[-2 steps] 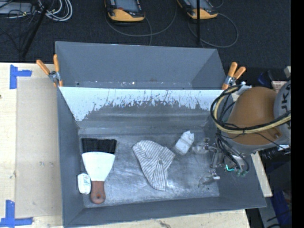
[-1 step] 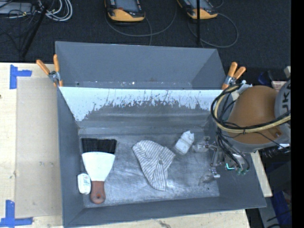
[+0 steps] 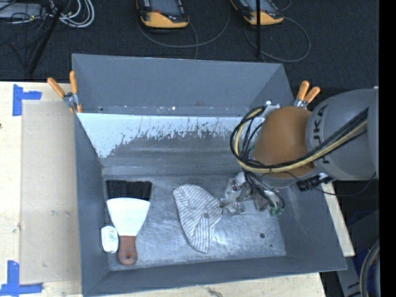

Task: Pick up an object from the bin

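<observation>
Striped cloth (image 3: 197, 218) lies crumpled on the floor of the grey bin (image 3: 185, 91), its right edge meeting the hand (image 3: 237, 202). We cannot tell whether they touch, nor whether the hand is clenched or released. An orange cover (image 3: 281, 138) hides the wrist. Well left of the hand lies a black-bristled white brush (image 3: 128, 218).

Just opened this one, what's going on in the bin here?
The robot arm reaches into the grey bin from the right. Its gripper sits low near the floor, at the right edge of a crumpled striped cloth lying mid-bin. Whether it has hold of the cloth cannot be made out. On the left lies a brush with black bristles, with a small white object beside its brown handle. Both lie well apart from the gripper.
</observation>
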Controlling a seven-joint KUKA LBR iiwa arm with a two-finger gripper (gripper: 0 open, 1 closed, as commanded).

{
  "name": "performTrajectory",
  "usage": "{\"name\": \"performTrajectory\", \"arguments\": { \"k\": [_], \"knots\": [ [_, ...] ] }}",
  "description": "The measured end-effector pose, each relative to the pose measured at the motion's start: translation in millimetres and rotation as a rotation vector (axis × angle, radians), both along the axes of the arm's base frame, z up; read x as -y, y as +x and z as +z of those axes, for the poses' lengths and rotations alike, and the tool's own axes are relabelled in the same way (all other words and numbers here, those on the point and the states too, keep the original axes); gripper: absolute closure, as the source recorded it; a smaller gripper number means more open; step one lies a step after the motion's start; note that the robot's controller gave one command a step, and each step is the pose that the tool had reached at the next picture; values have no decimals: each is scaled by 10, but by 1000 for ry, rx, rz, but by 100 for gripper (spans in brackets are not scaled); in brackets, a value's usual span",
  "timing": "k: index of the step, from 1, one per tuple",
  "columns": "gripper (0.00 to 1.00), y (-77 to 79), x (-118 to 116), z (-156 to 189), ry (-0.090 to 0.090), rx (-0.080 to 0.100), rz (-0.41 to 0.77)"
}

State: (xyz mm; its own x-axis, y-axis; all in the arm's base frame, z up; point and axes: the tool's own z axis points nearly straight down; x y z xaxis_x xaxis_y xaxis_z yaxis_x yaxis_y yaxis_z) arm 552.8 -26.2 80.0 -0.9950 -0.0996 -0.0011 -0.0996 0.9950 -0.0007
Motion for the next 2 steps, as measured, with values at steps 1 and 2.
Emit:
{"name": "performTrajectory", "arguments": {
  "k": [1, 2],
  "knots": [
    [100, 0, 0, 0, 0, 0, 1],
    [100, 6, 230, 1388, 2, -2, 363]
  ]
}}
